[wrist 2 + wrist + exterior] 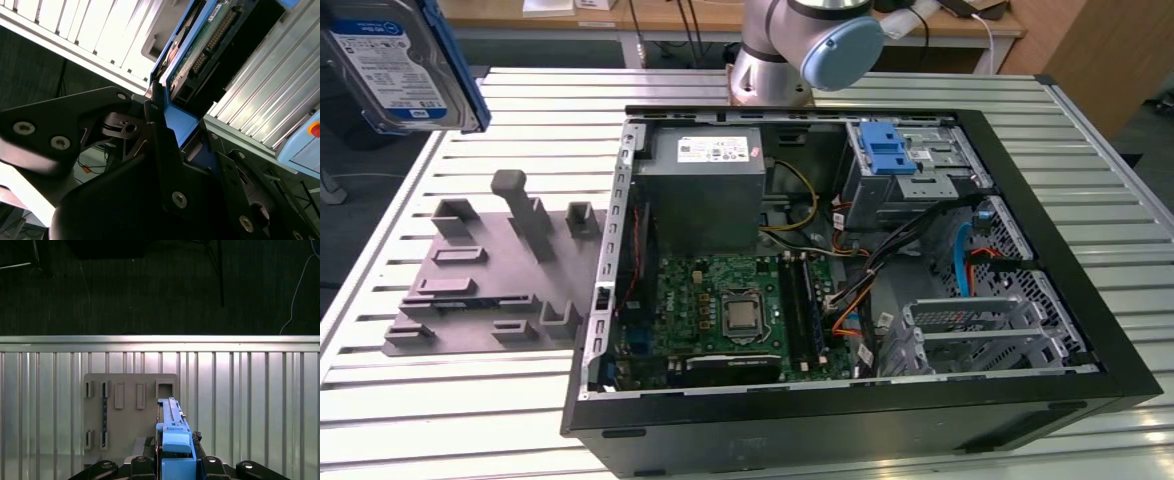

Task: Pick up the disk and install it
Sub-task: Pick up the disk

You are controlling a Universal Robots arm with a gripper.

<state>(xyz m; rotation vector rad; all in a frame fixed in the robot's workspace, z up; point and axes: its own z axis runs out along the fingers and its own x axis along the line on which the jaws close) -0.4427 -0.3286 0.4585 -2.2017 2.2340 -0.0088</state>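
The disk (394, 60), a silver hard drive with a white-and-blue label in a blue carrier frame, hangs high at the exterior view's upper left, over the table's edge. In the first wrist view the disk (174, 440) stands edge-on between the black fingers of my gripper (175, 452), above the grey fixture plate (127, 405). In the second wrist view the gripper (185, 135) is shut on the disk's blue frame (182, 122), with the drive's circuit board and connector showing beyond it.
An open computer case (1067, 260) lies on the slatted metal table (454, 420), with a grey power supply (707, 190), a motherboard (734, 310) and a drive cage with a blue latch (907, 160). The grey fixture plate (480, 290) with upright posts lies beside the case.
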